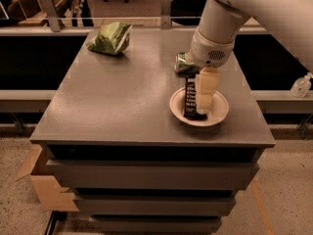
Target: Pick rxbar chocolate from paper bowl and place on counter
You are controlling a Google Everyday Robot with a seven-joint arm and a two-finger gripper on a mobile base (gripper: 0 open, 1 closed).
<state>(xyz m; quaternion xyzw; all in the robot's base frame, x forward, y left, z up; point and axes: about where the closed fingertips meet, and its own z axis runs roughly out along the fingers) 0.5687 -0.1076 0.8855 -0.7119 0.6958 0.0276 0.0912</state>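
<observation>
Gripper [202, 109]: pointing straight down over the paper bowl [221, 106]; how high the tip is cannot be told.
Gripper state: cannot tell; released or clenched not readable from this angle.
Arm [215, 28]: white, comes in from upper right, wrist housing directly above the bowl.
Snack bar [190, 99]: dark wrapper w/ white text lines, lying in the bowl, long axis running front-to-back. Far end pokes over the bowl's rear rim; near end sits by the front rim. Right edge hidden behind the gripper.
Bar vs gripper: gripper just beside or over the bar's right side; contact cannot be told.
Paper bowl: white, round, shallow, upright on the counter [127, 102], right-hand side, nearer the front edge than the back.
Counter: grey, matte, square top; grey drawer fronts [146, 173] stacked below.
Green can [182, 63]: on the counter just behind the bowl, partly hidden by the wrist; apart from the bowl.
Chip bag [110, 38]: green, crumpled, far-left part of the counter, well apart from the bowl.
Cardboard box [41, 185]: on the floor at the counter's lower-left corner.
Bottle [301, 85]: clear, on the ledge at far right, off the counter.
</observation>
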